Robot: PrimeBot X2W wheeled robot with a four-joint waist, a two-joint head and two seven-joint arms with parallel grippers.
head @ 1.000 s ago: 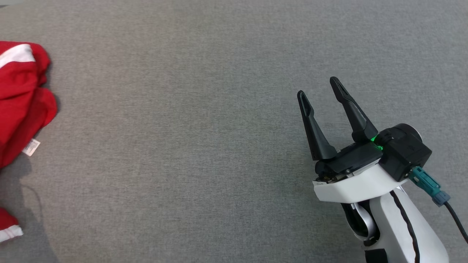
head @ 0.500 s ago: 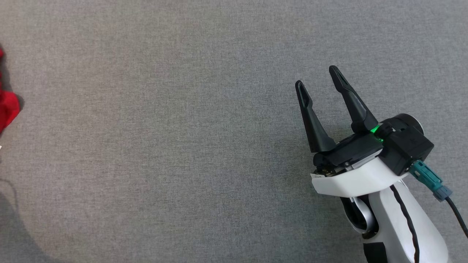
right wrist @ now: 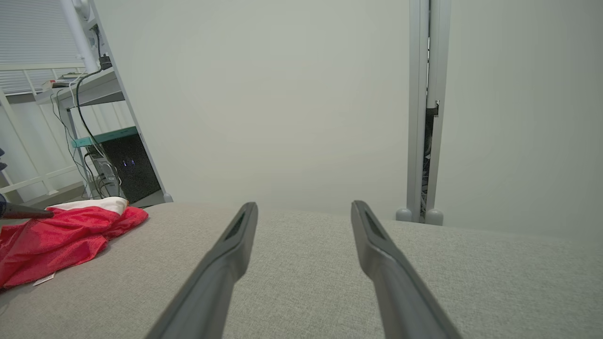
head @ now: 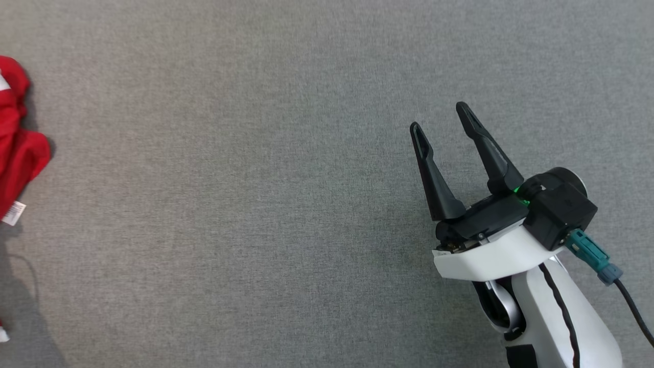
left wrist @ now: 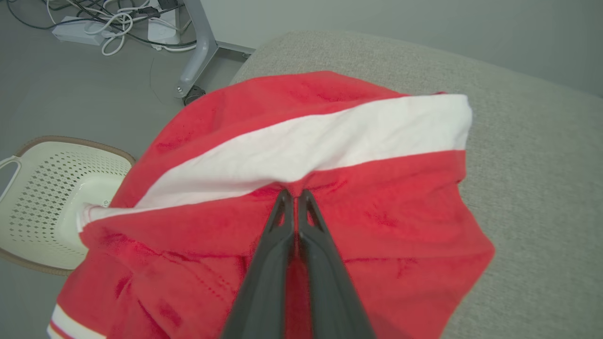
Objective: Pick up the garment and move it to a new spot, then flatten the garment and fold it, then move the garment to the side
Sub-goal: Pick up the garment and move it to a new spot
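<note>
**Location.** The garment [left wrist: 377, 226] lies at the left edge of the bench [head: 255, 179]. In the left wrist view, part of it overlaps a perforated cream basket [left wrist: 42, 188] on the floor beside the bench.

**Pincer state.** The left pincer [left wrist: 294, 195] is clenched on the garment, pinching a pucker of red cloth just under the white band [left wrist: 330, 141]. The right pincer [head: 438, 115] is released and empty, over the bench's right half.

**Material.** Red knit with a faint sheen, crumpled in loose folds. It has a broad white band and a small sewn label [head: 13, 213].

**Handling (judgement).** Light, limp and non-fragile. It will sag and swing from a single pinch, and thin cloth may slip. Hems or corners are probably better holds for flattening. The bench's woven grey cover is likely to drag on the cloth.
</note>
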